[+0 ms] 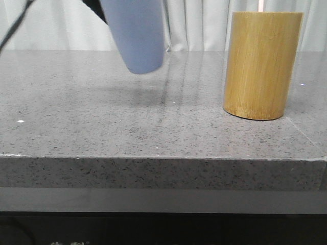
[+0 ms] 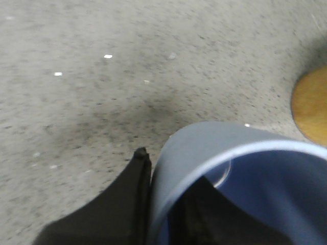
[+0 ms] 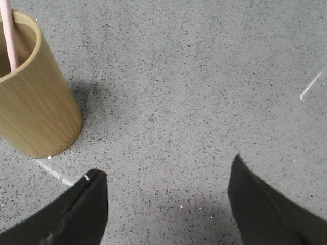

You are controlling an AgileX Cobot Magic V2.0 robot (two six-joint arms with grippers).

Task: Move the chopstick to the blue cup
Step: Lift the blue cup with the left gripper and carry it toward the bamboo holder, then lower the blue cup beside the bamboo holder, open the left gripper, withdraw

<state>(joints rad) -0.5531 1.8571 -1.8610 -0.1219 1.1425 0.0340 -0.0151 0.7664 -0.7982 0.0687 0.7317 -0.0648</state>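
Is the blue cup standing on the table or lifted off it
Lifted. The blue cup hangs tilted above the table, its base clear of the surface, the left gripper pinching its rim.

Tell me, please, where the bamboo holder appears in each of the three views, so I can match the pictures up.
Front view: the bamboo holder stands on the right of the table.
Left wrist view: only a tan sliver of it shows at the right edge, beyond the blue cup.
Right wrist view: it fills the upper left corner, a pink chopstick inside.
Shared landmark: the speckled grey tabletop.
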